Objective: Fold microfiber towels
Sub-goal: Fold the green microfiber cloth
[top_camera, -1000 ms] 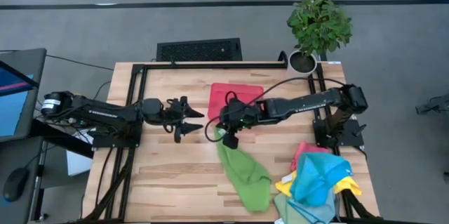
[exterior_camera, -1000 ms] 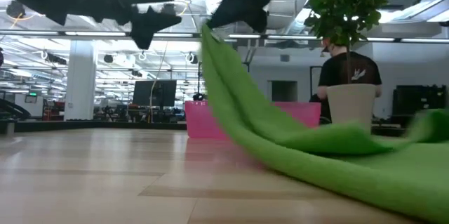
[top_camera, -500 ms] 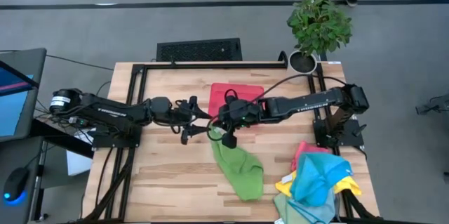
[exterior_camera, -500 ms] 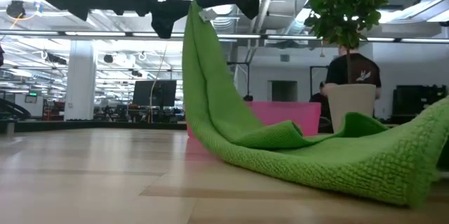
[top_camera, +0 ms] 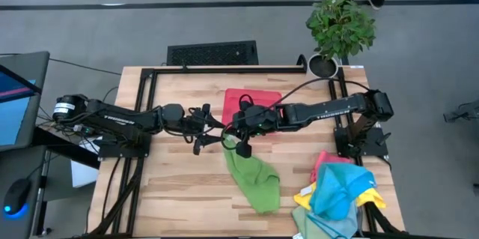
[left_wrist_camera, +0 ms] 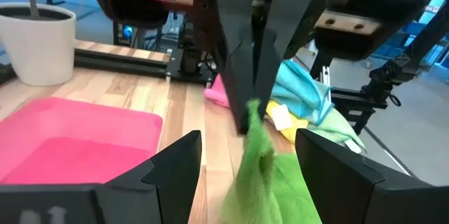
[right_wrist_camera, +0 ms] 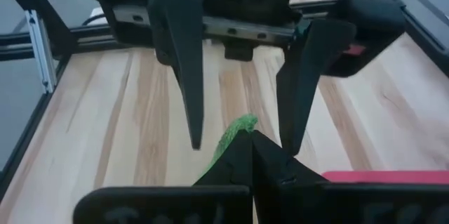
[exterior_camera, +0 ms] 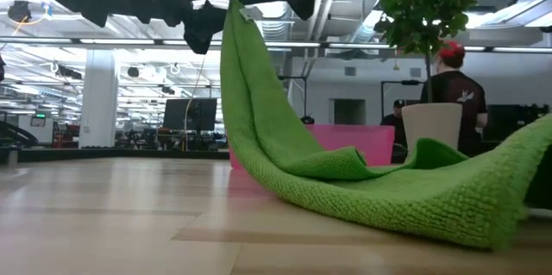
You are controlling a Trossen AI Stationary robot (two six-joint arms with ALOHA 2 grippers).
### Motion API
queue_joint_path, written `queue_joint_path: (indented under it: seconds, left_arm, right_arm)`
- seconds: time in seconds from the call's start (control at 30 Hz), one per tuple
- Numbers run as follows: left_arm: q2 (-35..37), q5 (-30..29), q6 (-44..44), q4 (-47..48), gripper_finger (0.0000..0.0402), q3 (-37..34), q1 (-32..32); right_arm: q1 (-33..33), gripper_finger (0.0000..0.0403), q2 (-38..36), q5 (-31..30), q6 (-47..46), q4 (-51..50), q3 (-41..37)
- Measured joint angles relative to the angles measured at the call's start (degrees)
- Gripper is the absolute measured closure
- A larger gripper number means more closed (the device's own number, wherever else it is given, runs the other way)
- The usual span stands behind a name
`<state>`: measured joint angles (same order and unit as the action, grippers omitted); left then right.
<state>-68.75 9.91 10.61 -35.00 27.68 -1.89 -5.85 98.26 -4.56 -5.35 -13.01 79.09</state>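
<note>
While right gripper [top_camera: 227,140] pinches green towel [top_camera: 254,179], left gripper [top_camera: 210,131] apparently brackets it.

I found no writing I could read anywhere; the pale lettering along my left arm [top_camera: 112,117] and my right arm [top_camera: 329,109] was too small to make out; the white mark on the back of a person's dark shirt [exterior_camera: 464,95] was only a shape to me.

one camera looks straight down on the whole desk [top_camera: 179,186]; another sits at desk height, facing the room. both wrist cameras face each other closely, sharing the green towel [left_wrist_camera: 263,175].
</note>
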Motion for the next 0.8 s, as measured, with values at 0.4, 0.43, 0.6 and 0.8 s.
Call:
queue_joint_path:
  seconds: [0.4,0.43,0.6,0.8]
  left_arm:
    - [0.0,0.0,-1.1,0.1,0.0196,0.0,0.0]
    - [0.0,0.0,-1.2,0.3,0.0205,0.0,0.0]
    - [0.0,0.2,-1.5,0.7,0.0265,0.0,0.0]
    - [0.0,-1.5,-2.5,0.6,0.0335,0.0,0.0]
  right_arm:
    - [0.0,0.0386,0.0,0.7,0.7,0.3,1.0]
    - [-0.1,0.0386,0.0,0.7,0.8,0.5,1.1]
    - [-0.1,0.0386,0.0,0.7,0.9,0.3,1.3]
    - [-0.1,0.0383,0.0,0.7,0.9,0.2,1.3]
